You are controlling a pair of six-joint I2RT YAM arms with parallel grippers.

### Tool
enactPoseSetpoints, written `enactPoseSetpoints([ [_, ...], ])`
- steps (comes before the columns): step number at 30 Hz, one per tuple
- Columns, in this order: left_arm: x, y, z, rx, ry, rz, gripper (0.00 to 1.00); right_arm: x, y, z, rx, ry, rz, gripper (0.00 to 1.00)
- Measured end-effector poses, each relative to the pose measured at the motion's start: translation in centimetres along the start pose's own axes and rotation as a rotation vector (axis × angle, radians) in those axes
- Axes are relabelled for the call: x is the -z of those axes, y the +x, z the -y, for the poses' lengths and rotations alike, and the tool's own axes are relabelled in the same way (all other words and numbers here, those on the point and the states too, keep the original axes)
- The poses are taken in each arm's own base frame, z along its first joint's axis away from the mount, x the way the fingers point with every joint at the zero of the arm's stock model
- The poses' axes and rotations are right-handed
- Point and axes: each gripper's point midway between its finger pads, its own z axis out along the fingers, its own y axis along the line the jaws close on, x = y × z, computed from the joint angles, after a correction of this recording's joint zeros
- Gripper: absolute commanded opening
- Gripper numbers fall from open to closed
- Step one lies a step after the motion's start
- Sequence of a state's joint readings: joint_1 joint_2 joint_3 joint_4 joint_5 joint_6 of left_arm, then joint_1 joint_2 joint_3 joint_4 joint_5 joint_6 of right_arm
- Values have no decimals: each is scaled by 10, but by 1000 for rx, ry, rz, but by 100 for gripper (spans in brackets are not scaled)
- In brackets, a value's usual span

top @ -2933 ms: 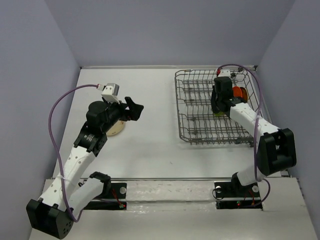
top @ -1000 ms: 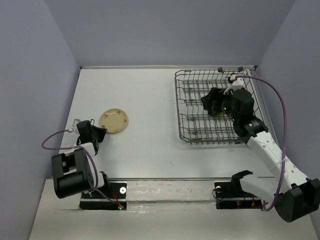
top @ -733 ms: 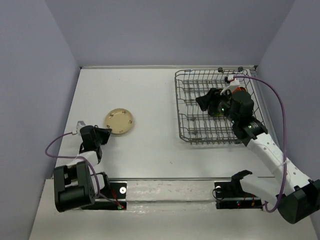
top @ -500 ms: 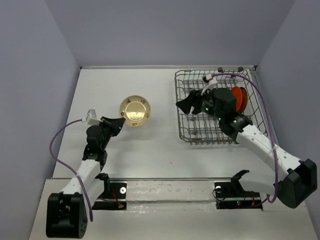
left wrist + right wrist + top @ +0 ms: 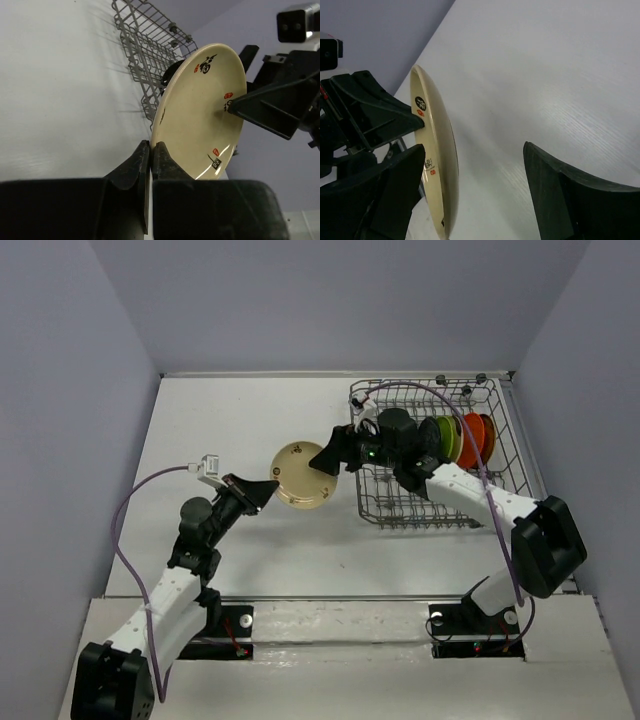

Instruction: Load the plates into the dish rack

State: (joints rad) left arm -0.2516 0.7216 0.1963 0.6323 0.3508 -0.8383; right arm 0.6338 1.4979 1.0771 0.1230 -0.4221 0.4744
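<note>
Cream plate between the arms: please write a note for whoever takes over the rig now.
Left gripper: shut on the rim of the cream plate, holding it roughly flat, face up.
Right gripper: open, fingers either side of the opposite rim, not yet closed.
Dish rack: green plates and orange plates stand at its right end.
Left to do: likely right closes, left releases, plate goes into the rack.

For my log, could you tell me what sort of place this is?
Probably a robotics test cell, not a kitchen: plain grey-lilac panel walls enclose a white table holding a grey metal wire dish rack, and two white robot arms.
</note>
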Motion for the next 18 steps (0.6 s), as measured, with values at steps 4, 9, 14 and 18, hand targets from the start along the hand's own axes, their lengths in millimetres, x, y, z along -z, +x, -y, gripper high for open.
enactPoseSetpoints([
  [4,3,7,14,-28,60,-32,24,-13,10,-16,-41,-98,-41,7],
  [9,7,6,23,-57,93,-37,99,-12,6,-24,-51,-120,-42,7],
  [14,11,2,51,-95,145,-75,99,18,-39,5,24,105,87,7],
  [18,14,-16,91,-198,205,-91,99,77,-99,58,125,448,283,7],
])
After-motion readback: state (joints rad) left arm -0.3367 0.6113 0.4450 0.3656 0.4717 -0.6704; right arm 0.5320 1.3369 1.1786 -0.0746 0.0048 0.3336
